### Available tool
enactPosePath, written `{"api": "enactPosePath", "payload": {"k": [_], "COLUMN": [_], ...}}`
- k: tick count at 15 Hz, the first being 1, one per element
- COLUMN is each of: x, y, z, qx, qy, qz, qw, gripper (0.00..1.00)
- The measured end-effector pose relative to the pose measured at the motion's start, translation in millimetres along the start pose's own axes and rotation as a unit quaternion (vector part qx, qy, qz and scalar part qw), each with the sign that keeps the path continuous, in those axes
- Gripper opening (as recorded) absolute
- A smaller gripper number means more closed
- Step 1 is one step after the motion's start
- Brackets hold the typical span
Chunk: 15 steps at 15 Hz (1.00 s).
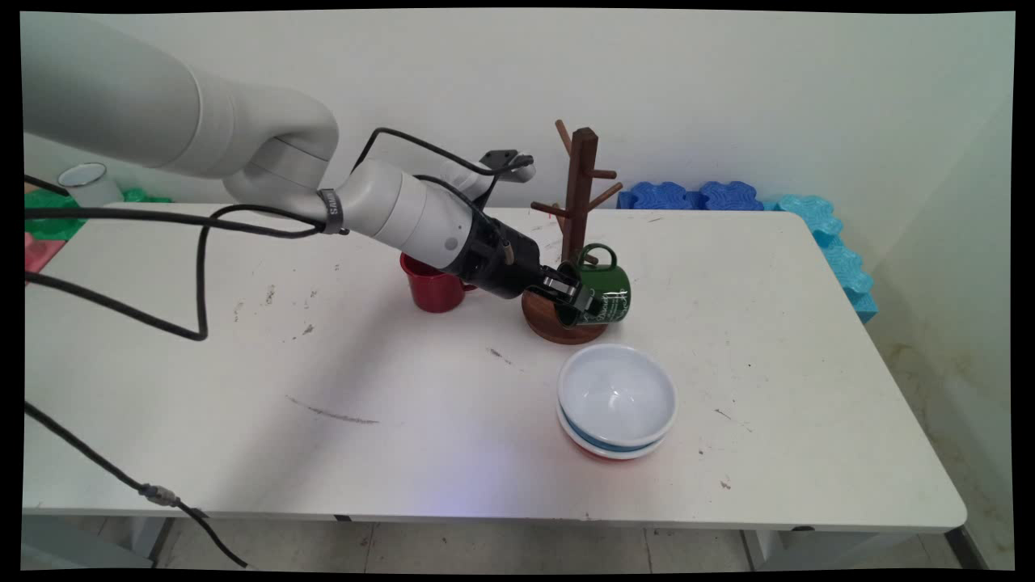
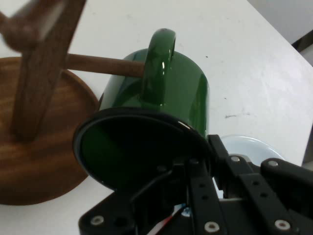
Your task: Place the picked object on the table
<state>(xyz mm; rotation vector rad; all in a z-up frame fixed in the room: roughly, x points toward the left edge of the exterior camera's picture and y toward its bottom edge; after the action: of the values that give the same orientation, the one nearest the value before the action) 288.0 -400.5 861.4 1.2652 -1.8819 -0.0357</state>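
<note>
Here the gripper [image 1: 584,305] holds a green mug [image 1: 606,293] on its side at the wooden mug tree [image 1: 578,210].
Its fingers [image 1: 574,291] pinch the mug's rim, and the handle is threaded onto a low peg [image 2: 102,64] above the tree's round base [image 2: 29,147]. A red cup [image 1: 433,287] stands behind the arm; 2 stacked bowls [image 1: 617,400] sit nearer on the worktop [image 1: 323,388].

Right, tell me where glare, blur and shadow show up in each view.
Hand view: a bright glare streak runs along the green mug handle; the wooden mug tree at left is soft and out of focus, and the pincer linkage is dark. Main view: the arm casts a soft shadow on the white table; the stacked bowls look sharp.
</note>
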Motion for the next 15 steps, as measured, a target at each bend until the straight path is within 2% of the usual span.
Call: {"api": "enactPosePath", "payload": {"k": [7,15], "x": [8.5,11.4], "y": [13.5,19.7], "z": [-9.6,-25.9], "qx": [-0.01,-0.014], "qy": [0.002,0.0], "qz": [0.015,0.035], "qw": [0.9998,0.9993], "gripper": [0.0,0.0]}}
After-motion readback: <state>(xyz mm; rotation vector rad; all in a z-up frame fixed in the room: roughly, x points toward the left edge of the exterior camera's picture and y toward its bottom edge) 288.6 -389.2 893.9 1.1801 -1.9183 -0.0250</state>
